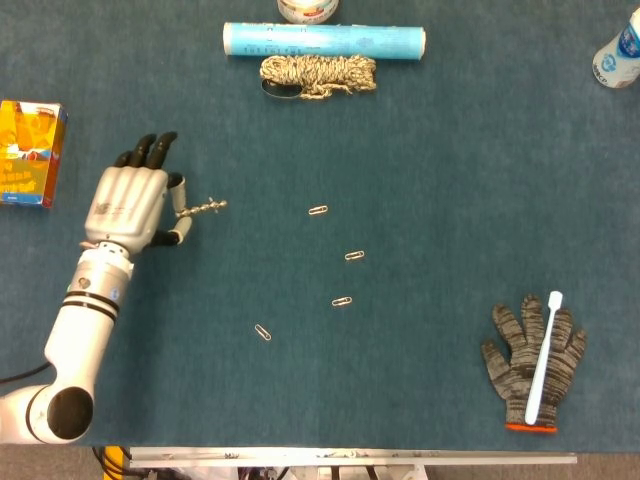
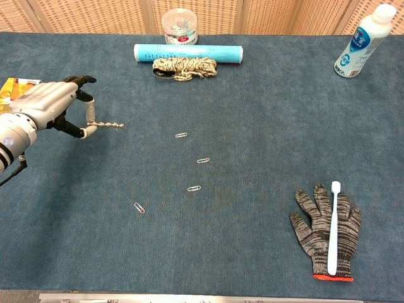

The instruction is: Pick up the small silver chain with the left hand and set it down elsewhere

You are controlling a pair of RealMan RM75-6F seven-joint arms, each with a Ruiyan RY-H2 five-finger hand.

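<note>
Silver chain is pinched at one end by the left hand, fingers closed on it, sticking out toward the paper clips just above the counter; pickup looks done, set-down left.

**Count of things on the table**

We count four paper clips lying apart on the table. We see one chain, one hand, one blue roll, one coil of rope, one glove, one toothbrush, one white bottle, one orange box and one round tub. That makes a single piece of every kind except the clips.
</note>
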